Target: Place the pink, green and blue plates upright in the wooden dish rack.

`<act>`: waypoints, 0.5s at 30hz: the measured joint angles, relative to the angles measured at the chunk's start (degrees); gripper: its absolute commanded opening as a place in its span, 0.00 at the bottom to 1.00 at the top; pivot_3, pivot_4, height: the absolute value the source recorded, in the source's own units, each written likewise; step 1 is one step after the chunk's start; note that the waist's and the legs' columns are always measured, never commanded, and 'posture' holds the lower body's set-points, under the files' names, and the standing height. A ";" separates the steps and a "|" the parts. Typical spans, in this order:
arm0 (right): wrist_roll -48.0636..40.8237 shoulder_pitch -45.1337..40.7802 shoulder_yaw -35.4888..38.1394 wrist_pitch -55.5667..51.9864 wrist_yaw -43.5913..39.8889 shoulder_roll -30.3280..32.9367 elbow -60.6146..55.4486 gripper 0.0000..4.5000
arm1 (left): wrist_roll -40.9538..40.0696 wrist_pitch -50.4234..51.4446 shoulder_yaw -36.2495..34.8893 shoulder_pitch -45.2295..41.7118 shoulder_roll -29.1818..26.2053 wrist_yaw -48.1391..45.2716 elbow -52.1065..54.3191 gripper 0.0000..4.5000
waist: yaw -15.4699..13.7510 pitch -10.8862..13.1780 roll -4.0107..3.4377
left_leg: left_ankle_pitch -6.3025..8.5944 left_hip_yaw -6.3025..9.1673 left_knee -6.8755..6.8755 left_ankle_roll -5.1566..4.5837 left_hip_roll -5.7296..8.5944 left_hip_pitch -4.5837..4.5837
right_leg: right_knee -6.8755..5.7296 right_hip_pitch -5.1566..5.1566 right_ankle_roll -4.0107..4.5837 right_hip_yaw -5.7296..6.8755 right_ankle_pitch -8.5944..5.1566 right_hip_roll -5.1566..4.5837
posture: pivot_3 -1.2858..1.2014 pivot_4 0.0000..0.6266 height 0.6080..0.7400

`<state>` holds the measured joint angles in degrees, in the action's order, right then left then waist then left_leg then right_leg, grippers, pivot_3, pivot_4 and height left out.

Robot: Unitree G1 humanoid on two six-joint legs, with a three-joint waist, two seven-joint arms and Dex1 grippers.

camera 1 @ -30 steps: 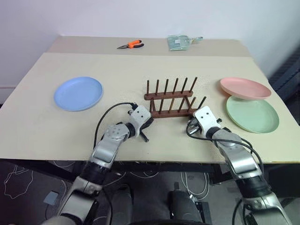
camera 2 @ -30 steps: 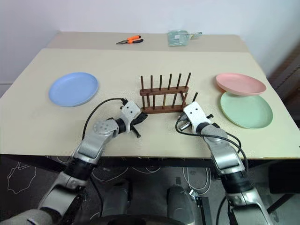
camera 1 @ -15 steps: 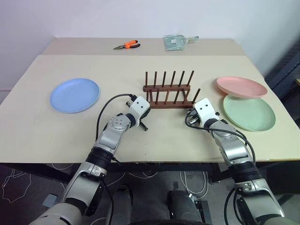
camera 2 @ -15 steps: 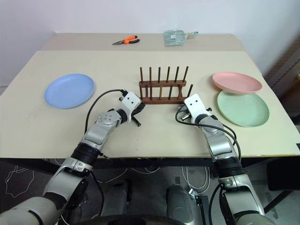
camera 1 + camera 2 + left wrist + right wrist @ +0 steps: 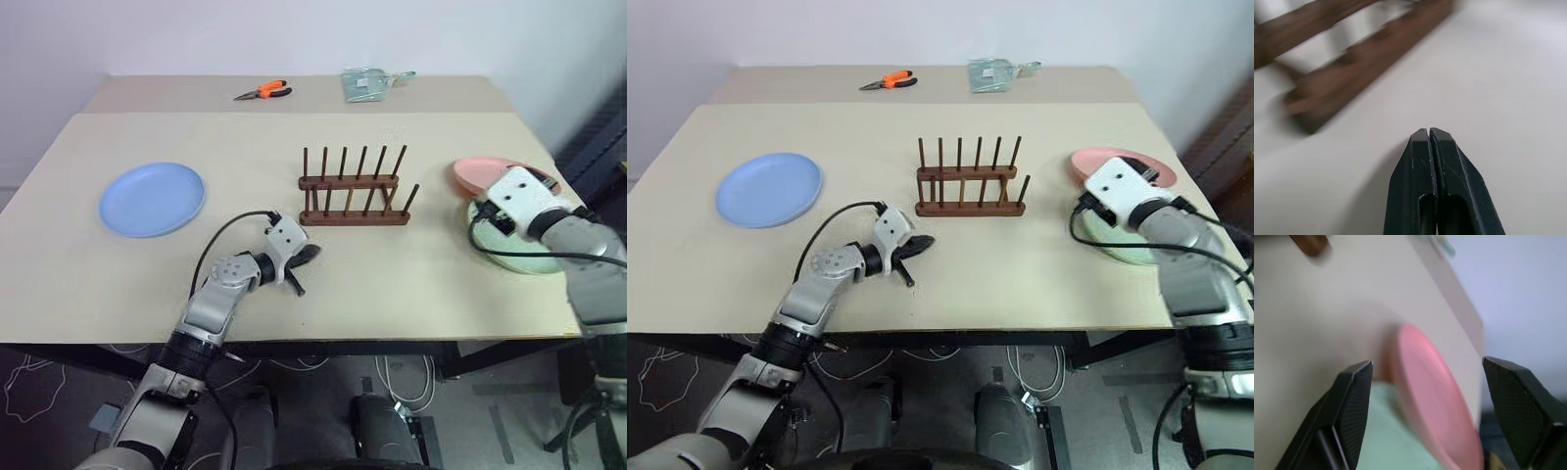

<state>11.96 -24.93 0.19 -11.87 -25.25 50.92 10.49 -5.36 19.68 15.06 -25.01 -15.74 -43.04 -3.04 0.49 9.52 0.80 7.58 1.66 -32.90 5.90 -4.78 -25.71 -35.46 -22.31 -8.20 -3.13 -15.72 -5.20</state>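
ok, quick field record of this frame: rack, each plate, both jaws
rack: wooden dish rack mid-table, no plates in it
blue plate: flat, on the robot's left side of the rack
pink plate: rim resting on green plate
left gripper: jaws shut, holding nothing, near the rack
right gripper: jaws open, facing the pink plate

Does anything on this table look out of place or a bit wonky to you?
One thing: the pink plate does not lie flat. Its near edge rests on the far rim of the green plate, so it sits tilted. The orange pliers at the table's far edge are also an odd companion to plates and a wooden dish rack.
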 measured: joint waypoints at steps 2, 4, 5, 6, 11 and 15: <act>2.34 -2.96 -2.91 4.18 0.27 -0.04 8.02 0.80 | -0.42 0.66 0.41 -0.15 0.20 -0.93 2.38 0.00 | 0.28 0.00 0.00 | 0.02 -0.02 -0.02 -0.03 0.01 -0.03 | 0.07 0.10 0.02 -0.02 0.01 -0.01 | 0.52 0.24 1.00; 4.75 -6.81 -5.53 8.48 1.24 -0.27 17.99 0.80 | -0.44 1.31 1.18 -0.26 0.72 -1.24 3.67 0.00 | 0.40 0.04 -0.06 | 0.01 -0.02 -0.03 -0.05 0.02 -0.11 | 0.07 0.09 0.03 -0.03 0.02 -0.01 | 0.52 0.24 1.00; 5.72 -8.94 -6.79 10.51 1.61 -0.41 22.42 0.80 | -0.47 1.45 1.40 -0.13 1.12 -1.33 3.93 0.00 | 0.49 0.06 -0.08 | 0.00 -0.02 -0.02 -0.06 0.02 -0.13 | 0.06 0.05 0.03 -0.03 0.03 -0.01 | 0.52 0.24 1.00; 6.95 -11.07 -7.88 12.64 2.06 -0.47 27.39 0.80 | -0.87 1.86 1.68 0.02 1.57 -1.36 4.33 0.00 | 0.50 0.08 -0.12 | 0.00 -0.02 0.00 -0.06 0.02 -0.17 | 0.05 -0.01 0.02 -0.03 0.02 0.00 | 0.52 0.24 1.00; 11.16 -18.99 -12.14 21.25 4.53 -0.95 43.21 0.39 | -2.28 3.47 1.95 0.15 2.41 -0.97 6.58 0.00 | 0.62 0.12 -0.20 | -0.01 0.00 0.04 -0.07 0.01 -0.24 | -0.03 -0.12 -0.07 -0.03 -0.02 0.01 | 0.52 0.24 1.00; 12.61 -20.68 -13.27 24.98 5.98 -1.14 47.57 0.01 | -2.64 3.59 1.62 0.78 1.59 -0.40 7.07 0.00 | 0.56 0.12 -0.20 | -0.01 0.00 0.02 -0.07 0.02 -0.25 | -0.02 -0.09 -0.08 -0.03 -0.02 0.01 | 0.52 0.24 1.00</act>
<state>24.58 -45.61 -13.08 13.11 -19.27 49.77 58.06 -8.00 23.27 16.68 -24.23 -14.14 -43.44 4.03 1.06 9.65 0.59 7.57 1.65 -32.88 5.83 -4.76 -25.96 -35.49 -22.40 -8.28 -3.17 -15.74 -5.19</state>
